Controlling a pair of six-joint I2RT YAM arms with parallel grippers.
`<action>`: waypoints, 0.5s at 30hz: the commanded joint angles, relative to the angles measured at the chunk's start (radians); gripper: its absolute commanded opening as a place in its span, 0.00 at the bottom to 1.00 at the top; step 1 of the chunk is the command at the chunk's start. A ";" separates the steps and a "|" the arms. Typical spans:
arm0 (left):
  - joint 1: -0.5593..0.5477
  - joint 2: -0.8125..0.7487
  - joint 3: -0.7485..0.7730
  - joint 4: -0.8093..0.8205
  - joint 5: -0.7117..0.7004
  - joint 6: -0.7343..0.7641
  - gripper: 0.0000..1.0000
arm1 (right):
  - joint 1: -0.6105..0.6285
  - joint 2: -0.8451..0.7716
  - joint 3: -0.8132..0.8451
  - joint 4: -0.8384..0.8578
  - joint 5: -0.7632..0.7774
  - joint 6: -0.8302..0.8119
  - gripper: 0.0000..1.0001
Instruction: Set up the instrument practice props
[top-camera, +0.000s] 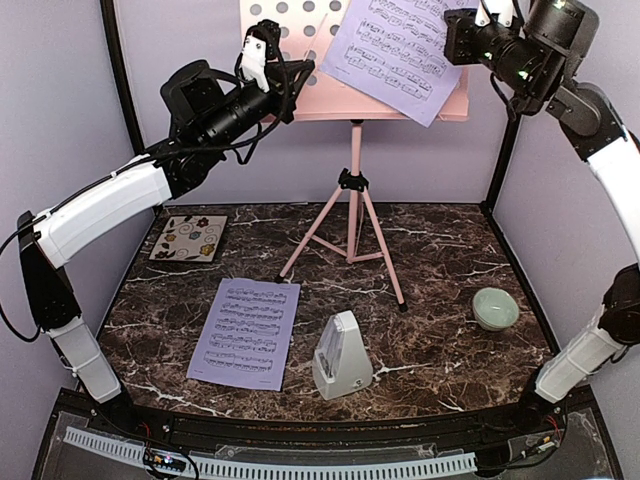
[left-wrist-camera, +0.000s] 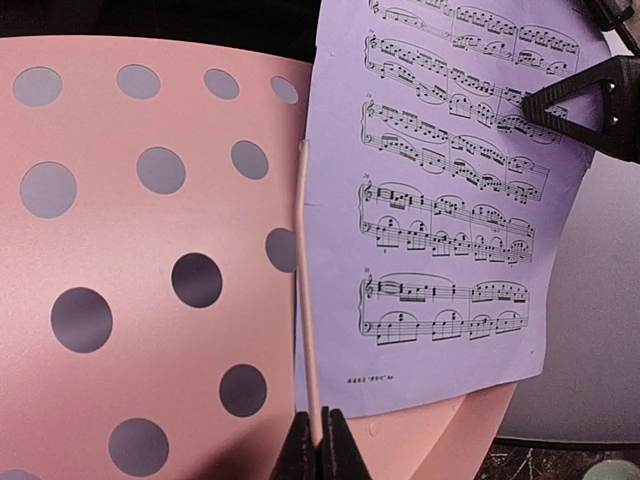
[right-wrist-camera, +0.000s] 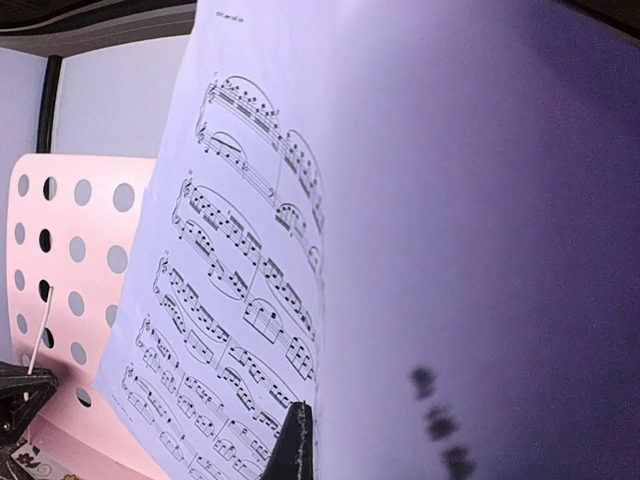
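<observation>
1. Grip: left claw (left-wrist-camera: 320, 448) clenched on the thin pink retainer wire (left-wrist-camera: 306, 280) of the music stand (left-wrist-camera: 120, 250). Right claw (right-wrist-camera: 296, 440) pinches the lavender page (left-wrist-camera: 440, 220), which sits skewed just right of the left claw.
2. Risk: if the wire is released early, I judge it closes beside the page; unpinned, the page slides off.

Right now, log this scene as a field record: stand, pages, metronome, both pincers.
stand: pink, upright, back centre of table
upper page: tilted on the stand, right side
flat page: lying on the table, front left
metronome: upright, just right of the flat page
left pincer: shut on the stand's thin wire
right pincer: shut on the upper page's right edge
other: bowl at right, coaster at left
</observation>
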 joint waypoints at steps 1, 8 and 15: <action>-0.003 -0.058 -0.025 0.092 0.043 0.027 0.00 | -0.006 0.012 0.043 0.004 0.035 -0.006 0.00; -0.003 -0.058 -0.030 0.075 0.113 0.048 0.00 | -0.001 0.051 0.055 0.037 -0.106 0.008 0.00; -0.004 -0.058 -0.023 0.064 0.141 0.057 0.00 | -0.001 0.135 0.127 0.071 -0.216 -0.037 0.00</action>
